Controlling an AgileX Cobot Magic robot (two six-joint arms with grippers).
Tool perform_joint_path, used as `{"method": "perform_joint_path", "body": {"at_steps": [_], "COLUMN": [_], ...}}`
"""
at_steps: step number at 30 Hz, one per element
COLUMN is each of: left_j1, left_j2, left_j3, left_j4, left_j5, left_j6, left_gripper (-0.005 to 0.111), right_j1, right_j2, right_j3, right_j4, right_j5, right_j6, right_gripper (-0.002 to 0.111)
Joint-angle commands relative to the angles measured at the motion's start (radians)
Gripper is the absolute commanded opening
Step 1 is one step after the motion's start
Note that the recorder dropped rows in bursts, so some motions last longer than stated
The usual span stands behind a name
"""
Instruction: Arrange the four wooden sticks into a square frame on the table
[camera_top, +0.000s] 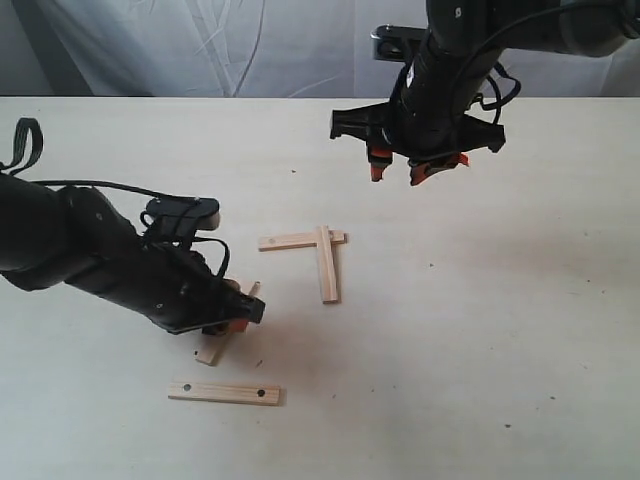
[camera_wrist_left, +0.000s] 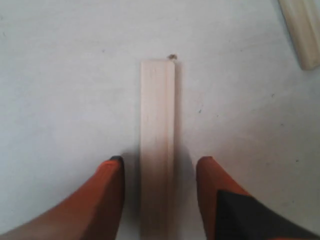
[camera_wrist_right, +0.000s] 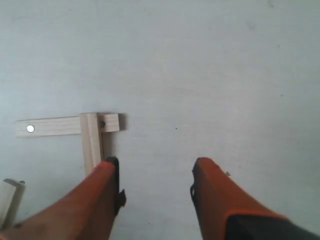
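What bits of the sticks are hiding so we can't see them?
Exterior view: the left arm covers the middle of the slanted stick; only its ends show.
Left wrist view: that stick's near end runs off the picture edge; the corner stick is cut off too.
Right wrist view: a finger of the right claw hides the lower end of the upright stick.

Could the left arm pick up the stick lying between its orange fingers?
Probably yes. The left gripper stands open astride the stick, which lies flat on the table with nothing covering it.
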Motion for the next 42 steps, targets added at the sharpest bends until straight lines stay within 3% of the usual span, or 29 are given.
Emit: {"method": "perform_joint_path", "body": {"at_steps": [1,3,8,13,17,21,25,29,32,36,42], "left_j1": [-0.007,-0.007,-0.007,-0.007,-0.007,-0.007,-0.014,-0.085,-0.162,-0.205,-0.203], "left_j2": [0.033,0.023,-0.035,-0.086,-0.083,-0.085,-0.119,-0.169,-0.150,-0.099,-0.032], "left_j3": [0.004,-0.016,-0.100,-0.132,-0.132,-0.132,-0.132,-0.132,-0.132,-0.132,-0.132], "left_j4": [-0.002,-0.004,-0.066,-0.165,-0.113,0.085,0.294,0.625,0.862,0.950,0.889], "left_j5": [-0.001,0.005,0.021,-0.048,-0.034,0.079,0.164,0.206,0.240,0.198,0.159], "left_j6": [-0.004,-0.004,-0.008,-0.008,-0.008,-0.008,-0.066,-0.396,-0.636,-0.743,-0.743], "left_gripper": [0.021,-0.001,0.000,0.000,0.000,0.000,0.000,0.000,0.000,0.011,0.045], "right_j1": [-0.006,-0.006,-0.006,-0.006,-0.006,-0.012,-0.098,-0.219,-0.251,-0.244,-0.234], "right_j2": [-0.009,-0.009,-0.009,-0.009,-0.009,-0.015,-0.047,-0.059,-0.059,-0.059,-0.059], "right_j3": [0.002,0.002,0.002,0.002,0.002,0.002,0.002,0.005,0.043,0.126,0.239], "right_j4": [-0.004,-0.004,-0.025,-0.050,-0.057,-0.057,0.104,0.257,0.307,0.327,0.362], "right_j5": [-0.017,-0.019,-0.019,-0.019,-0.019,-0.002,0.048,0.137,0.137,0.081,-0.001], "right_j6": [-0.009,-0.009,-0.009,-0.009,-0.009,-0.035,-0.232,-0.383,-0.429,-0.445,-0.476], "right_gripper": [0.046,0.046,0.046,0.046,0.046,0.046,0.046,0.046,0.046,0.046,0.046]}}
